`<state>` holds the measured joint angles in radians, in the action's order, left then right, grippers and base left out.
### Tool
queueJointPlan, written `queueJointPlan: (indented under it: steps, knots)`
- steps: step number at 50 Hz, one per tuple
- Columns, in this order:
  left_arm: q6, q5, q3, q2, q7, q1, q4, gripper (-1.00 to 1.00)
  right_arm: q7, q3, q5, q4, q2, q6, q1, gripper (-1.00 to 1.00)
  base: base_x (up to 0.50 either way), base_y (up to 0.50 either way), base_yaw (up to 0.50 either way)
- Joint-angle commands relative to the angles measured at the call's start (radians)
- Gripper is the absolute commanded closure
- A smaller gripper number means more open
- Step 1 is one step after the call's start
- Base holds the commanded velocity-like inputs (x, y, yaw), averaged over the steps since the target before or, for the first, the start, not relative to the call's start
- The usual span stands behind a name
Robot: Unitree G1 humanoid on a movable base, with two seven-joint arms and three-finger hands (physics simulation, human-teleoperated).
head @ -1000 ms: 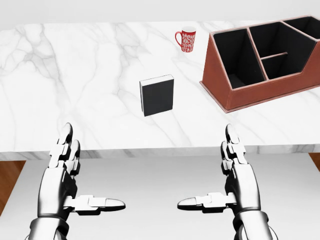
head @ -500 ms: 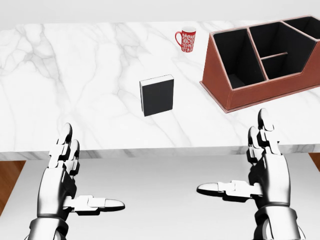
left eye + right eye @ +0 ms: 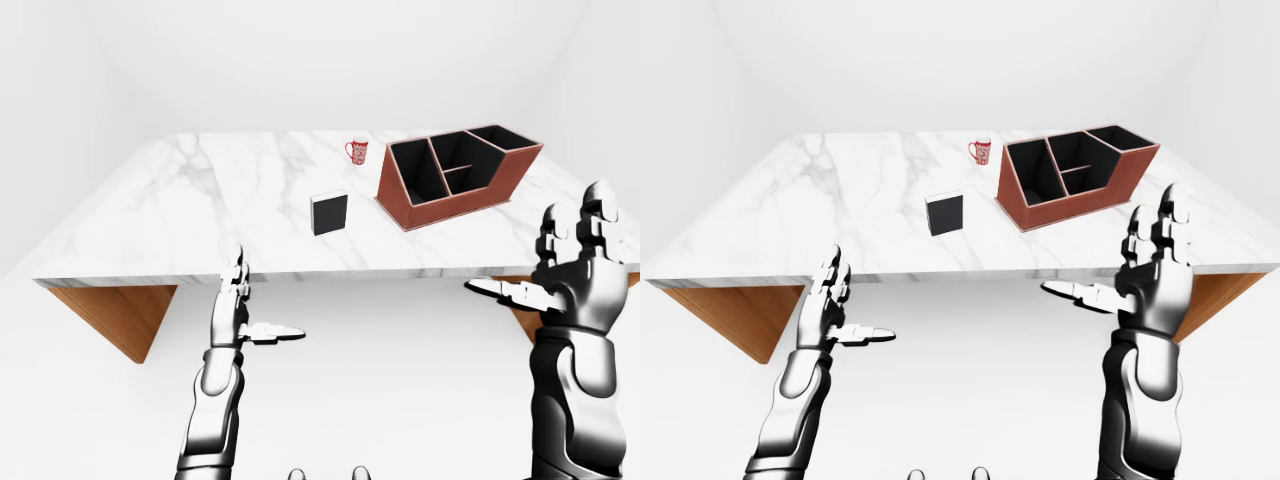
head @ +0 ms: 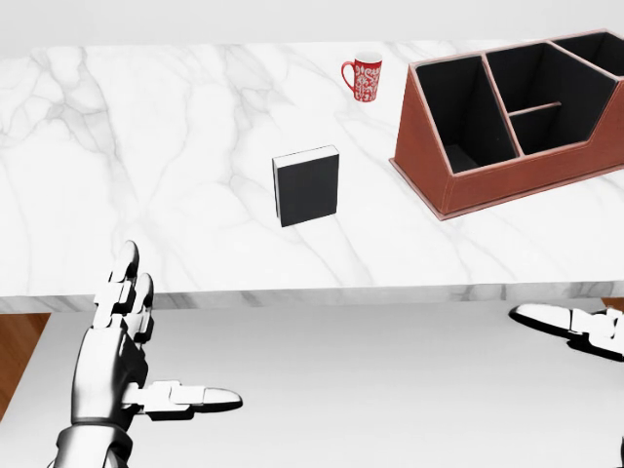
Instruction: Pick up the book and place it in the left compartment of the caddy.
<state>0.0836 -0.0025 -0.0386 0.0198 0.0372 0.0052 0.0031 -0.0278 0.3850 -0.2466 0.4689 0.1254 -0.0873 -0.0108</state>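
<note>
Right shiny metal robot hand (image 3: 1155, 265) lifted up and out to the right since a second ago; reaching just starting.

Fingers spread wide, holding nothing, touching nothing. Same for left shiny metal hand (image 4: 122, 346), low and empty. Small black book (image 4: 306, 186) upright on white marble table (image 4: 146, 146), untouched, left of brown box caddy (image 4: 517, 117).

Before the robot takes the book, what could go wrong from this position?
1. The book stands upright on the marble table; the fingers may push it instead of lifting it.
2. The red mug stands close to the caddy; a wide carry might knock it.
3. The caddy's left compartment looks narrow, so the book may catch its rim.
</note>
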Motion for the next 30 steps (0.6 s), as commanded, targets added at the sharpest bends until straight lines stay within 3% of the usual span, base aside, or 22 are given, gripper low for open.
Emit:
queueJointPlan:
  steps: [1,5,6,11,16,30]
  knots:
    - [-0.024,0.009,0.008,-0.004,-0.004,0.015,-0.043,-1.00,-0.010,0.140,-0.095,0.053,0.059,0.000,-0.011,-1.00,0.00,0.00,0.00]
    - [-0.013,0.013,0.009,-0.003,-0.003,0.012,-0.027,-1.00,-0.012,0.185,-0.121,0.061,0.078,0.000,-0.010,-1.00,0.00,0.00,0.00]
    - [0.004,0.011,0.004,0.000,-0.001,-0.001,0.007,-1.00,-0.011,0.195,-0.132,0.058,0.081,0.000,-0.010,-1.00,0.00,0.00,0.00]
    - [-0.013,0.015,0.013,-0.005,-0.001,0.019,-0.036,-1.00,-0.012,0.262,-0.190,0.054,0.107,0.000,-0.004,-1.00,0.00,0.00,0.00]
    - [0.004,0.080,0.027,-0.002,-0.026,0.026,-0.039,-1.00,-0.018,0.309,-0.262,0.005,0.112,0.000,0.004,-1.00,0.00,0.00,0.00]
    - [0.004,0.071,0.020,0.000,-0.008,-0.002,0.030,-1.00,-0.022,0.470,-0.431,-0.041,0.160,0.000,0.067,-1.00,0.00,0.00,0.00]
